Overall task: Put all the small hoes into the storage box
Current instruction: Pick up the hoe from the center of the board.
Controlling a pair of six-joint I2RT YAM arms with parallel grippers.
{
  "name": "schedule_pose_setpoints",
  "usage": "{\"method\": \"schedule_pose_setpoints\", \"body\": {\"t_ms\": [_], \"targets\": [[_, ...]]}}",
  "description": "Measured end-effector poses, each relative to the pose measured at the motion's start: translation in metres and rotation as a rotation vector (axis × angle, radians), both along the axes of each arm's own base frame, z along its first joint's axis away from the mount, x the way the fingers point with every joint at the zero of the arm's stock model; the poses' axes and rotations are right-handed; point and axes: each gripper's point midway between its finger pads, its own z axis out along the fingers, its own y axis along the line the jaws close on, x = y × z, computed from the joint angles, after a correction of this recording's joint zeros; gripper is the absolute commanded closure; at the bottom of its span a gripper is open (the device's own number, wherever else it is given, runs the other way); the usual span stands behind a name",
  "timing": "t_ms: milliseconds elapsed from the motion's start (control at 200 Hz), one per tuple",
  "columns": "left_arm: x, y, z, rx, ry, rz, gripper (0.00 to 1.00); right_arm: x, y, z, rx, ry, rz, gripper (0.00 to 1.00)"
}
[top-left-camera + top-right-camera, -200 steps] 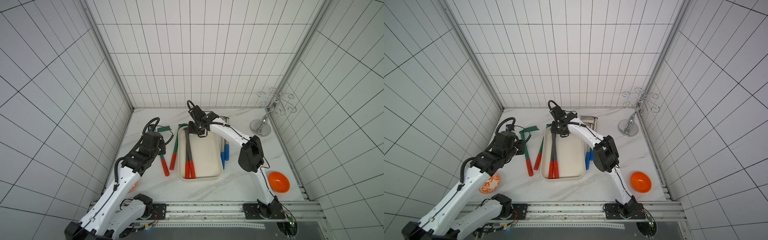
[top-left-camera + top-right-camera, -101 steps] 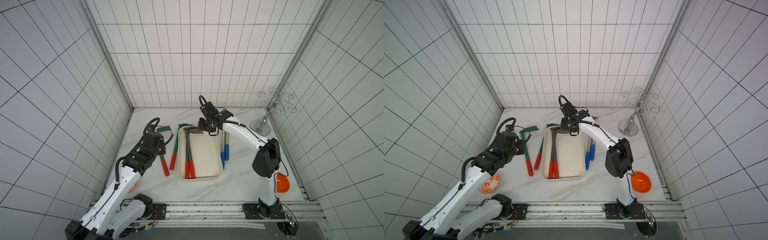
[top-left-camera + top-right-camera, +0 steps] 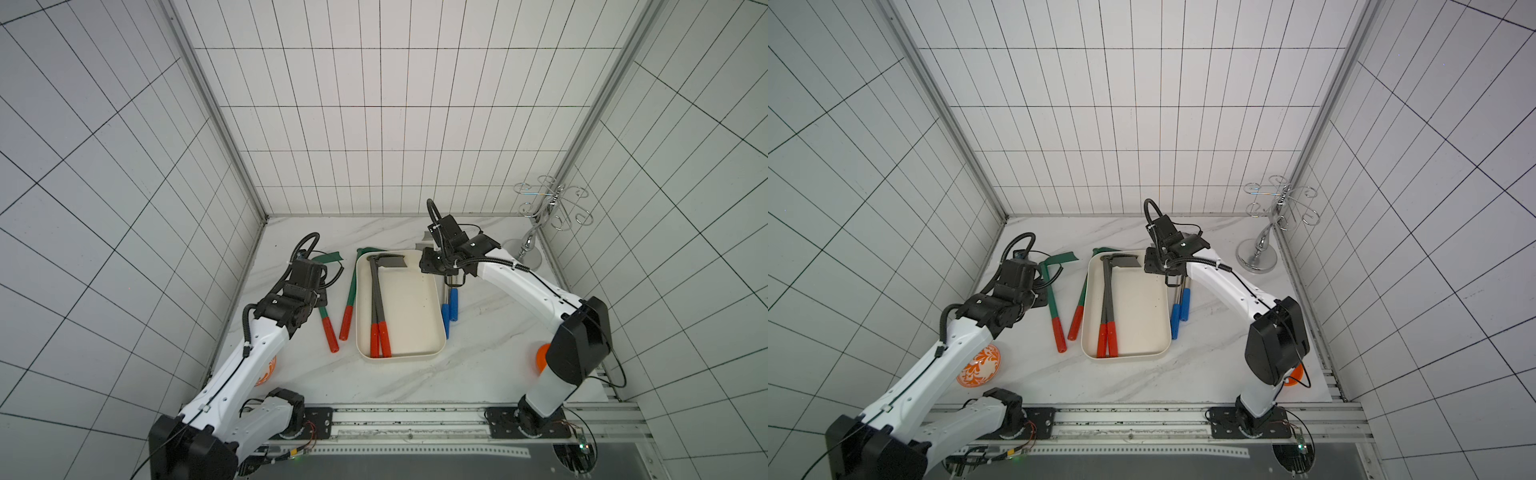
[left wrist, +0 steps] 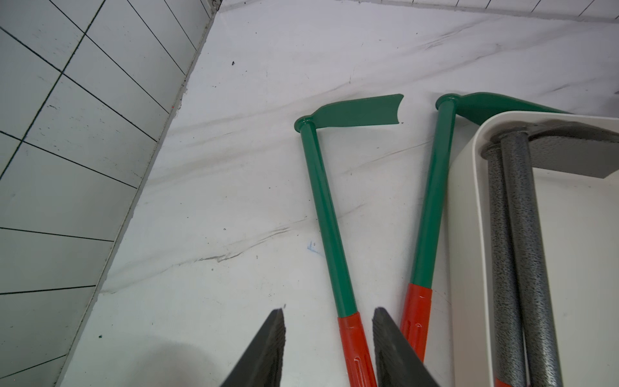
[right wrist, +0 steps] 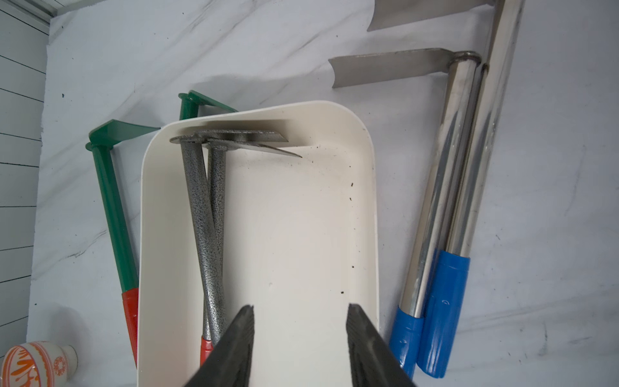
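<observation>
Green-shafted hoe (image 4: 326,217) with a red grip lies flat on the marble table (image 4: 201,167), outside the storage box (image 3: 411,307) on its left. A second green hoe (image 4: 430,201) lies between it and the box wall. It looks like one to leave in place, though these views do not settle which hoe counts as small.

The step in hand appears to be the withdrawal of both arms. The left gripper (image 4: 328,311) hovers well above the red grip with its fingers parted and a clear gap on one side, so nothing is clamped. The next move calls for drawing the arms away and leaving the green hoe where it lies, with the two grey hoes (image 5: 201,207) already inside the box.

The left arm reaches forward and low, its wrist tilted down at the table. The right gripper (image 5: 299,306) hovers over the box's far end, fingers parted and empty, near the blue-gripped steel hoes (image 5: 449,167).
</observation>
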Motion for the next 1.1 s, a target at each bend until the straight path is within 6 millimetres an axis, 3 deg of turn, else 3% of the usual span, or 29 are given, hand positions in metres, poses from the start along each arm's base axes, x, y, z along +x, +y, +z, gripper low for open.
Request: {"method": "schedule_pose_setpoints", "body": {"t_ms": [105,245,450,635,1099], "targets": [[0.014,0.009,-0.009,0.011,0.046,0.037,0.49,-0.008,-0.009,-0.009,-0.013,0.014,0.005,0.54],[0.036,0.019,-0.022,0.007,0.113,0.084,0.51,-0.017,-0.017,-0.018,-0.026,0.027,0.013,0.53],[0.067,0.027,-0.055,-0.021,0.228,0.131,0.52,-0.024,-0.029,-0.012,-0.02,0.01,0.009,0.53],[0.076,0.035,-0.089,-0.049,0.319,0.171,0.49,-0.028,-0.036,-0.002,-0.004,-0.017,0.004,0.54],[0.096,0.027,-0.119,-0.077,0.36,0.155,0.46,-0.035,-0.05,-0.014,-0.018,0.007,-0.013,0.53]]}}
